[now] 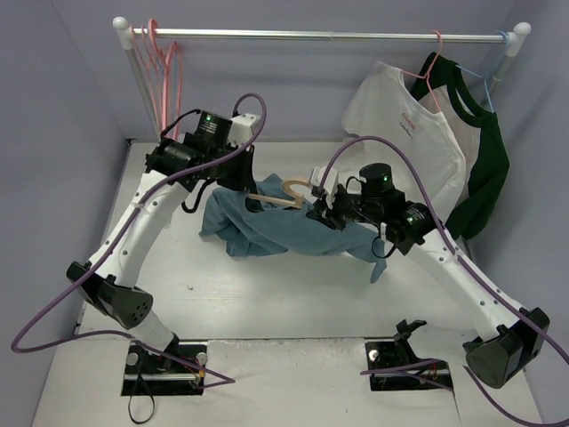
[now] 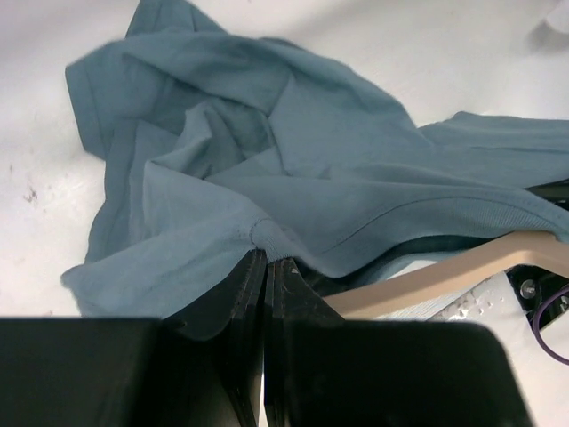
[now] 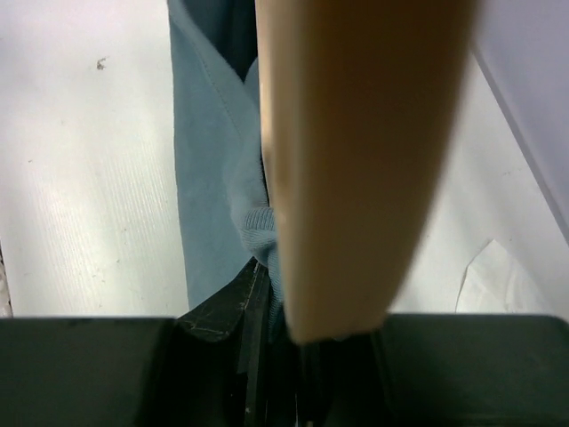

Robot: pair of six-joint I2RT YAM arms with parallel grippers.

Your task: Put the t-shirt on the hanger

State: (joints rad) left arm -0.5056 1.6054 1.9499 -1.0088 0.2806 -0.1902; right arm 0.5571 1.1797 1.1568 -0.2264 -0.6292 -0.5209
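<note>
The teal-blue t-shirt (image 1: 293,233) hangs bunched in the air between my two grippers, its lower folds sagging toward the table. My left gripper (image 1: 238,178) is shut on the ribbed collar (image 2: 265,233); the t-shirt (image 2: 293,151) spreads out beyond its jaws. The tan hanger (image 1: 276,199) runs between the grippers with its hook up, and one arm (image 2: 444,277) passes under the cloth. My right gripper (image 1: 322,213) is shut on the hanger near the base of its hook, with a fold of the t-shirt (image 3: 213,178) pinched beside it. Its right fingertip is hidden behind the hanger.
A clothes rail (image 1: 311,36) crosses the back. Pink hangers (image 1: 162,62) hang at its left end. At its right hang a white t-shirt (image 1: 404,124) and a dark green and white shirt (image 1: 484,169), with a light blue hanger (image 1: 494,80). Purple walls close in both sides.
</note>
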